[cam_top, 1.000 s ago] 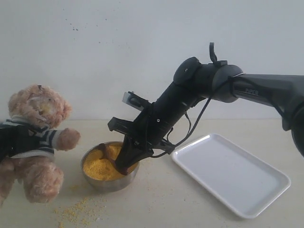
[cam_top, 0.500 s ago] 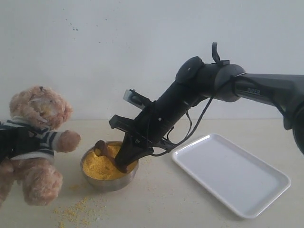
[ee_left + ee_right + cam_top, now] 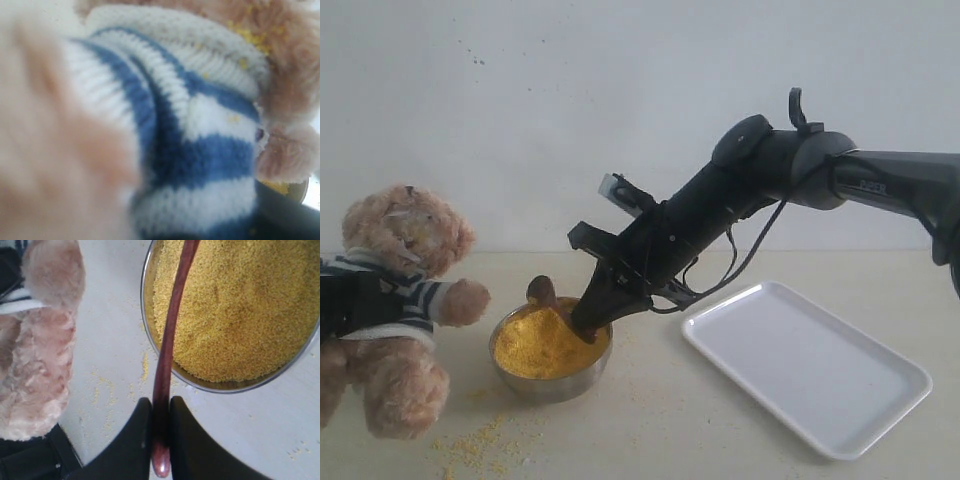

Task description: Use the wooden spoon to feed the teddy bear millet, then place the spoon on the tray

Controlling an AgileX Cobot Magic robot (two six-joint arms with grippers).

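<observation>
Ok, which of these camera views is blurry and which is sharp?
Left wrist view: teddy bear fills the frame, the nearest fur a blurred smear. Right wrist view: sharp on the millet and wooden spoon. Exterior view: slightly soft, flat even light, no glare on the tray.

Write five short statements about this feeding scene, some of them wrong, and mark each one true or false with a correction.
1. The right gripper is shut on the handle of the wooden spoon. True.
2. The spoon lies on the tray. False: the gripper holds it over the steel bowl.
3. Loose millet is scattered on the table near the feet of the teddy bear. True.
4. The steel bowl holds no grain. False: it holds a mound of millet.
5. The spoon's head touches the bear's mouth. False: it is up by the bowl's rim, well apart from the bear's face.
</observation>
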